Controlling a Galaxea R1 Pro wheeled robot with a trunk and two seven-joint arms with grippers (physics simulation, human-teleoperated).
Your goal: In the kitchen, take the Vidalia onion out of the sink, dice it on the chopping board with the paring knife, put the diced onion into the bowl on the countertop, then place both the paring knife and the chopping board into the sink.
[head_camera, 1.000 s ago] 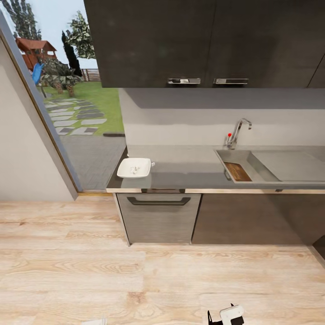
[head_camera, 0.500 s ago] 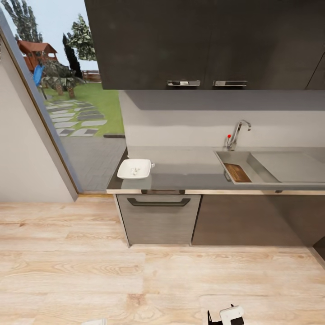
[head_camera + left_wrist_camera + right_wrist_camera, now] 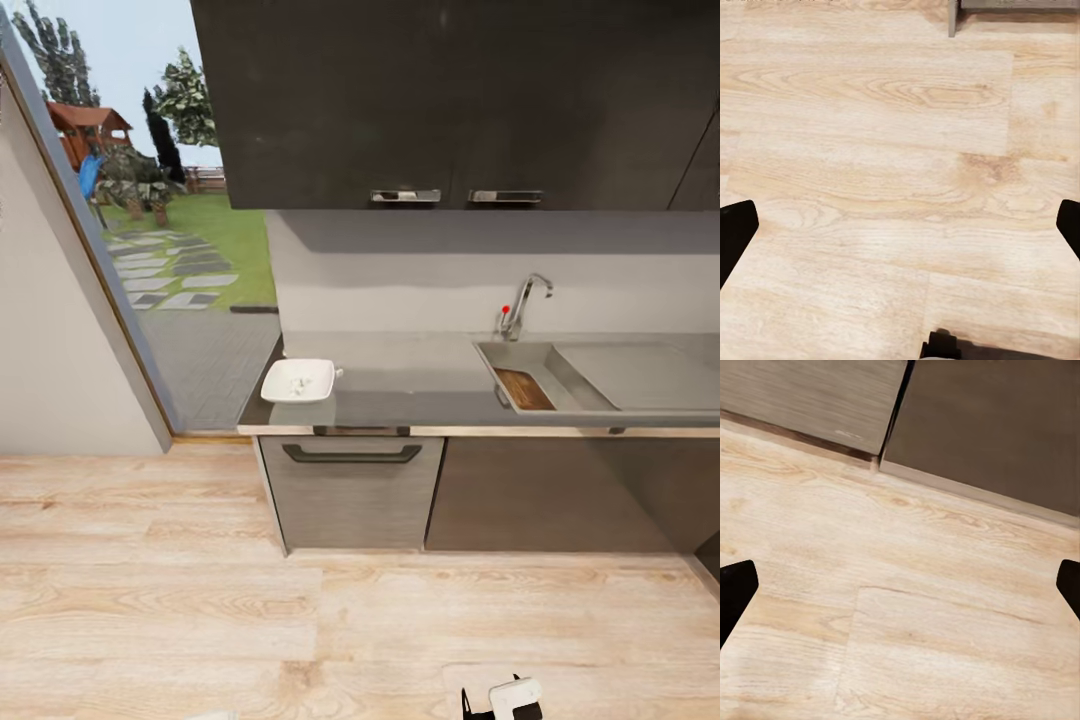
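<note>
Across a stretch of floor, the grey countertop (image 3: 410,385) carries a white bowl (image 3: 298,380) at its left end, with small white bits of diced onion (image 3: 300,380) in it. To the right, the sink (image 3: 565,372) holds the brown chopping board (image 3: 524,389), leaning in its left part. The paring knife and a whole Vidalia onion are out of view. A piece of my right arm (image 3: 512,696) shows at the lower edge. My left gripper (image 3: 900,225) and right gripper (image 3: 900,585) both hang open over the wooden floor, holding nothing.
A chrome tap (image 3: 522,303) with a red knob (image 3: 505,310) stands behind the sink. Dark wall cabinets (image 3: 450,100) hang above. Below the counter there is a grey drawer front with a dark handle (image 3: 350,453). A glass door (image 3: 160,260) to the garden is at the left. Pale wood floor (image 3: 300,620) lies between me and the cabinets.
The whole head view has shifted slightly and the counter sits a little lower, so the camera has moved. Bowl, board and both grippers stand as before.
</note>
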